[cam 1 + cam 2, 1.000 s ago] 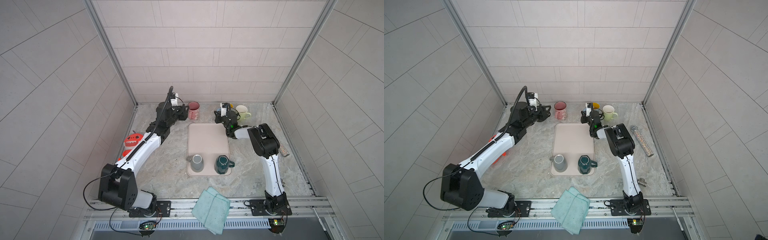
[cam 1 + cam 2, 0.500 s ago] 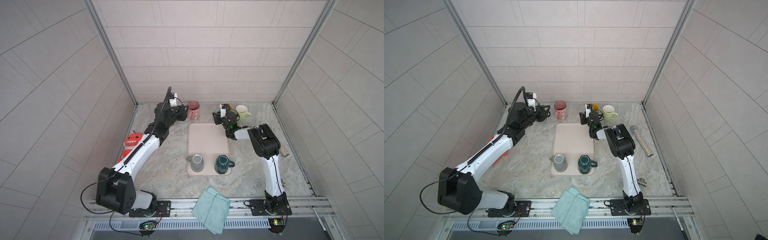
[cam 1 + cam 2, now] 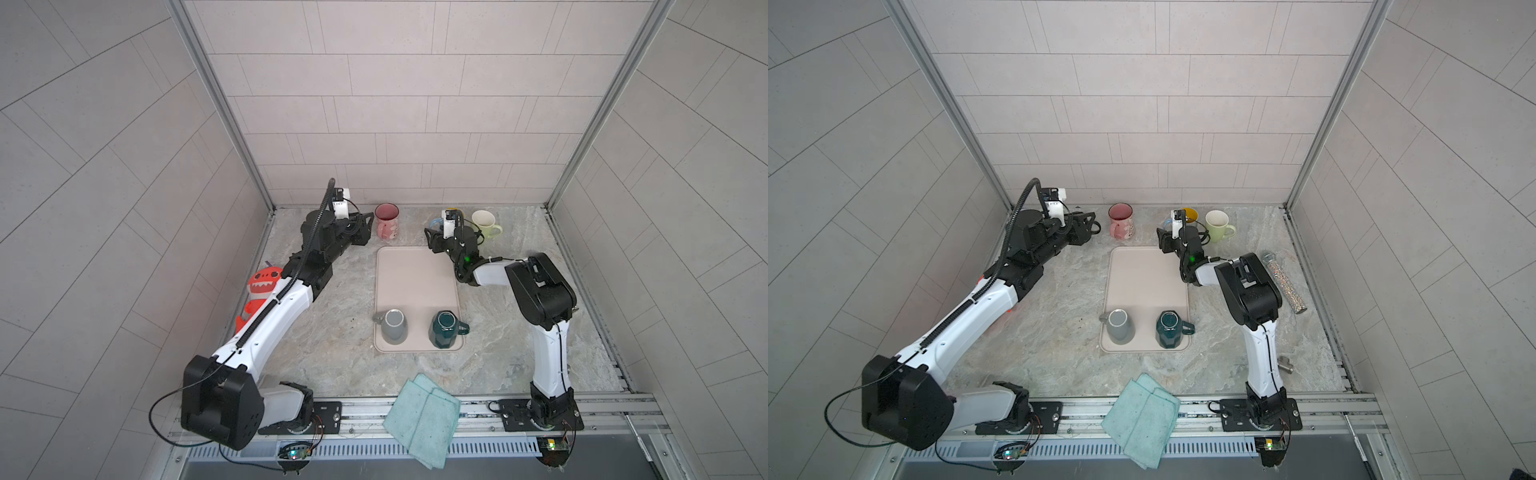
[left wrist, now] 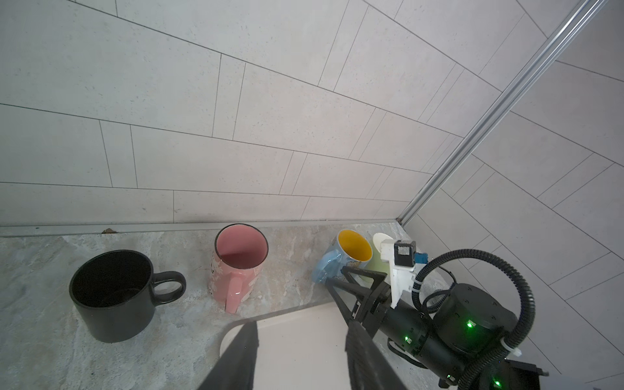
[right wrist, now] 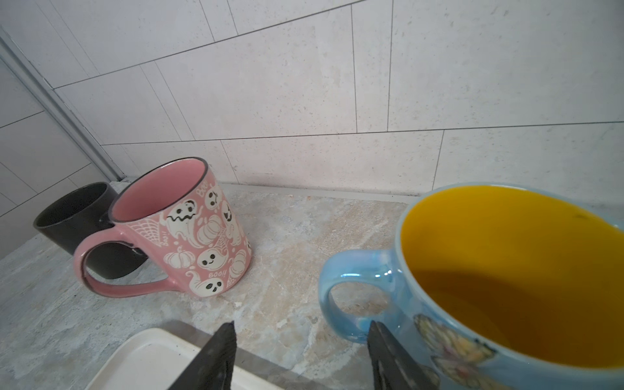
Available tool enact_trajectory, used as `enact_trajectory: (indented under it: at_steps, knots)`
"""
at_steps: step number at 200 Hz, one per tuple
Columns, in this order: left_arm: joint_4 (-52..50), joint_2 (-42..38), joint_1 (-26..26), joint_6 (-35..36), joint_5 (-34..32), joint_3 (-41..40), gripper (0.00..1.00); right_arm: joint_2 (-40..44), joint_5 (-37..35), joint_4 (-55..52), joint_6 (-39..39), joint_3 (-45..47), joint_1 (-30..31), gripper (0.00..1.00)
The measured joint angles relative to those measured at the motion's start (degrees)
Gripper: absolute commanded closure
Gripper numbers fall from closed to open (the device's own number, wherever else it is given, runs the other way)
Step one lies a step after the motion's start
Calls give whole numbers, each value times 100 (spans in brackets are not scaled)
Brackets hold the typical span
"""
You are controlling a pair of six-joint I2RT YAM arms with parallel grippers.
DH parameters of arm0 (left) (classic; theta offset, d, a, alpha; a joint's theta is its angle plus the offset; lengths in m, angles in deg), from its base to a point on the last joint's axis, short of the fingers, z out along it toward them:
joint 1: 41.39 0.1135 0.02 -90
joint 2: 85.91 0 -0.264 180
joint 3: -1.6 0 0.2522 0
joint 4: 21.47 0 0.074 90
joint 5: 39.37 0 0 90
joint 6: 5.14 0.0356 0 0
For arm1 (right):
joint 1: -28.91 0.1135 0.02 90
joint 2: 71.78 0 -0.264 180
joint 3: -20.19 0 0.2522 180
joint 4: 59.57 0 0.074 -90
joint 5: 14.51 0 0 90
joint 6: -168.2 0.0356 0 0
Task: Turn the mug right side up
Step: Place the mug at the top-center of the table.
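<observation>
Right wrist view: blue mug (image 5: 506, 287) stands upright near the back wall (image 5: 304, 84), bare counter (image 5: 287, 236) between it and the pink mug (image 5: 202, 236). Right fingers (image 5: 219, 358) apart, empty, one beside its handle (image 5: 358, 280). Left fingers (image 4: 239, 358) apart, empty.

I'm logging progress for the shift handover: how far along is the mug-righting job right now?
Done: black mug, pink mug, blue mug and cream mug stand mouth-up at the back. In hand: nothing; the right gripper is open beside the blue mug's handle, the left gripper open and empty. Left: the gray mug and dark green mug on the tray look bottom-up.
</observation>
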Motion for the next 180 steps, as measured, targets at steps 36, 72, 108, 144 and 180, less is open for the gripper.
enact_trajectory:
  at_steps: [36,72,108,144,180]
  knots:
    - [-168,-249,0,46,-46,-52,52,487,-127,-105,26,531,181,25]
    - [-374,-354,0,63,-149,-50,51,1681,-361,-1128,-63,968,428,25]
    - [-619,-372,2,68,-275,-4,50,3228,-511,-3276,105,275,614,22]
    - [-881,-361,37,70,-315,236,50,4201,-352,-5563,715,-625,520,22]
    - [-1165,-293,44,63,-302,450,50,4205,350,-7820,1117,-1303,173,22]
